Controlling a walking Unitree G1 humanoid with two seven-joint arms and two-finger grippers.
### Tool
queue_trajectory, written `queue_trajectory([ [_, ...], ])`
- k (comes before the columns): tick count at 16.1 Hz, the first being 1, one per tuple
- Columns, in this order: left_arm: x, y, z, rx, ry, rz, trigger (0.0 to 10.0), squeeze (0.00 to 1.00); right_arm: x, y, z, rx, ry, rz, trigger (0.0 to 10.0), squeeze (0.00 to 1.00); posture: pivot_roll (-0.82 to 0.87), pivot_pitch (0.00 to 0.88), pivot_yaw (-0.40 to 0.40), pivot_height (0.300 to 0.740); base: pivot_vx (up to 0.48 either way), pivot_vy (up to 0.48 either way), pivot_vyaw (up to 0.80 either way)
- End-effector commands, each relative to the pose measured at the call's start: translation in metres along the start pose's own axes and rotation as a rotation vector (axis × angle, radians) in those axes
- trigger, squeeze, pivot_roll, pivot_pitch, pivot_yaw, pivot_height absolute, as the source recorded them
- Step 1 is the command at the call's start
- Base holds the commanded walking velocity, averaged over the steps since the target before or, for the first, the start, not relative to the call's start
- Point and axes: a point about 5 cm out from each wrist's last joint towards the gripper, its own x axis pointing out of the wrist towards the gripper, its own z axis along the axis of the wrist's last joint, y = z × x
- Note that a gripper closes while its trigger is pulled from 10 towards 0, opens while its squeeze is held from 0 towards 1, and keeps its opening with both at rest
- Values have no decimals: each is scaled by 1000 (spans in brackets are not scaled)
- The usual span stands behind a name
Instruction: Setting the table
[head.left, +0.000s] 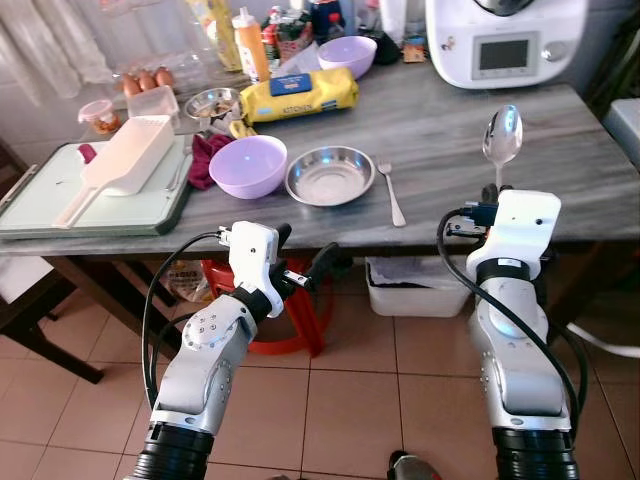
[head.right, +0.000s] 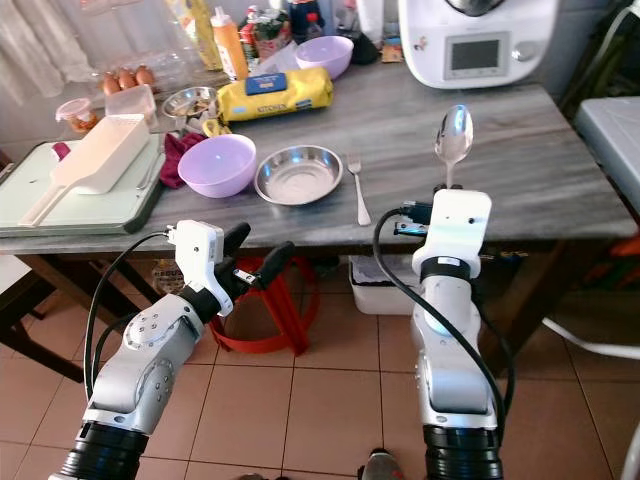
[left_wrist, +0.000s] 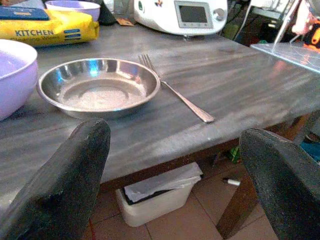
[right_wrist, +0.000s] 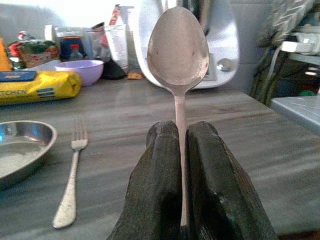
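My right gripper (right_wrist: 181, 145) is shut on the handle of a metal spoon (head.left: 502, 137), which stands upright with its bowl up over the table's right front part. A steel plate (head.left: 330, 175) lies near the table's front middle. Just right of the plate a fork (head.left: 391, 193) lies on the wood, tines pointing away. A lilac bowl (head.left: 248, 166) sits left of the plate. My left gripper (head.left: 302, 262) hangs open just in front of the table's front edge, its fingers (left_wrist: 65, 180) pointing toward the plate.
The grey wooden table (head.left: 440, 130) carries a white kitchen machine (head.left: 505, 40) at the back right, a yellow wipes pack (head.left: 298, 95), a second lilac bowl (head.left: 347, 55) and a pale green tray (head.left: 60, 200) with a white scoop. Under the table stand a white bin (head.left: 415, 290) and a red stool (head.left: 290, 320).
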Motion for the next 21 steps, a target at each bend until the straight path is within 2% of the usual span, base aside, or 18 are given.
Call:
queue_trajectory([
  [1, -3, 0, 3, 10, -13, -8, 10000, 0, -1, 5, 9, 5, -35, 17, 10000, 0, -105, 116, 162, 740, 311, 0, 0],
  [12, -2, -4, 2, -3, -9, -34, 10000, 0, 0, 4, 7, 0, -32, 17, 10000, 0, -105, 116, 162, 740, 342, 0, 0],
  [17, -6, -5, -2, -15, 6, -35, 10000, 0, 0, 5, 7, -2, -31, 18, 10000, 0, -102, 116, 160, 740, 0, 0, 0],
  [21, -16, -4, -2, 8, 13, -87, 10000, 0, -1, 2, 8, -7, -34, 8, 10000, 0, -104, 114, 160, 740, 0, 0, 0],
])
